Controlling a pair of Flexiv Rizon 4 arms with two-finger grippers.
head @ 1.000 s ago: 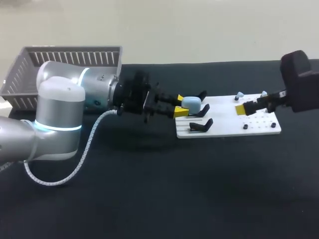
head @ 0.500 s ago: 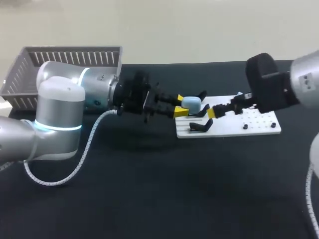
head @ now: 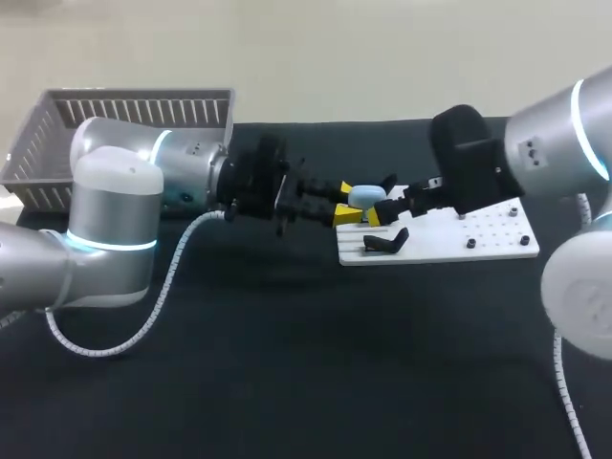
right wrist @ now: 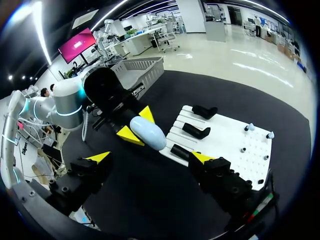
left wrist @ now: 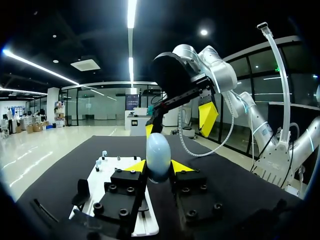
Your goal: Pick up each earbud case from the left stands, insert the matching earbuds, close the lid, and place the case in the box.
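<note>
The left gripper [left wrist: 158, 166] is clamped on the pale blue earbud case [left wrist: 158, 154], one yellow tip against each side. It holds the case over the edge of the white board [right wrist: 225, 142], close to the black stands [right wrist: 196, 131]. The right gripper [right wrist: 151, 157] hangs near the case with its fingers spread wide and touching nothing, while two small earbuds [right wrist: 249, 127] sit at the board's other end and the grey basket [head: 134, 103] stands well apart at the table's back corner.
</note>
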